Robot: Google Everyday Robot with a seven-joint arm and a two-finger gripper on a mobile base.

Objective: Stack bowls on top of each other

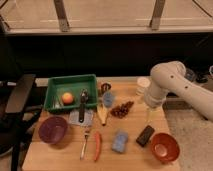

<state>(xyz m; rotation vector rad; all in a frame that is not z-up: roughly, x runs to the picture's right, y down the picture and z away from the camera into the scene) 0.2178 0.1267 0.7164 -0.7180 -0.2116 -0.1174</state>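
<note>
The dark purple bowl (53, 129) sits at the front left of the wooden table (131, 159). At the front right corner rests the glossy orange-red bowl (164, 146), upright and empty. My gripper (148, 115) hangs from the white arm at the right side of the table, above and slightly left of the orange-red bowl and well right of the purple one. It looks open, with nothing between its fingers.
A green tray (70, 81) at the back left holds an orange fruit (67, 97). Spread across the middle are a dark-handled utensil (81, 104), a small blue cup (108, 99), a banana (102, 116), a grape cluster (121, 109), a fork (85, 142), a red pepper (97, 146), a blue sponge (120, 141) and a black block (145, 135). A white cup (143, 85) stands behind the arm.
</note>
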